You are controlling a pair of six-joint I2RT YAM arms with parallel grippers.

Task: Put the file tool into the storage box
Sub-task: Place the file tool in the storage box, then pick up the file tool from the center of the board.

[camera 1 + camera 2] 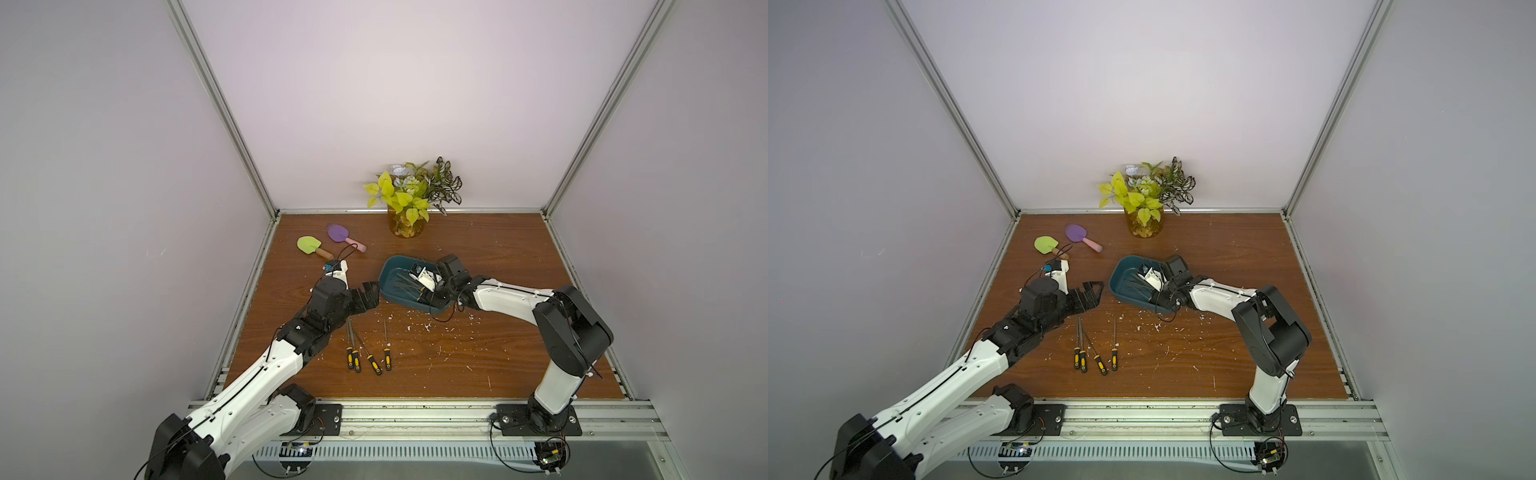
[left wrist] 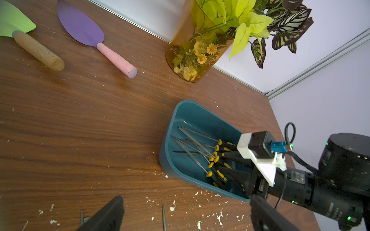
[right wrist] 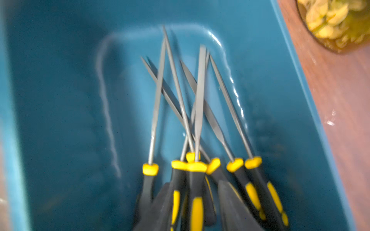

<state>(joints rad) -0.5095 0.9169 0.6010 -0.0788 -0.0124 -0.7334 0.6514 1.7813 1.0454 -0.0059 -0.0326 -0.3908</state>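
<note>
Four slim steel needle files (image 1: 369,353) with black-yellow rubber handles lie on tabletop (image 1: 478,345); more in shallow teal plastic storage box (image 1: 390,270). Right claw (image 3: 194,185) inside box, part-open, holds nothing; left claw (image 1: 370,296) wide, empty. Light, stiff, roll-prone; I'd grip rubber handle.

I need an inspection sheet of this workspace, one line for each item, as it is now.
Surface: wooden table, strewn with white flecks.
Job's things: storage box holds several files; four files lie on the table outside it.
Clutter: green trowel, purple trowel, plant jar by the back wall.
End effectors: left end effector open, beside the box; right end effector inside the box, jaws apart over file handles.
Cables: black loops at both wrists.
Surroundings: pale walls, aluminium frame.
</note>
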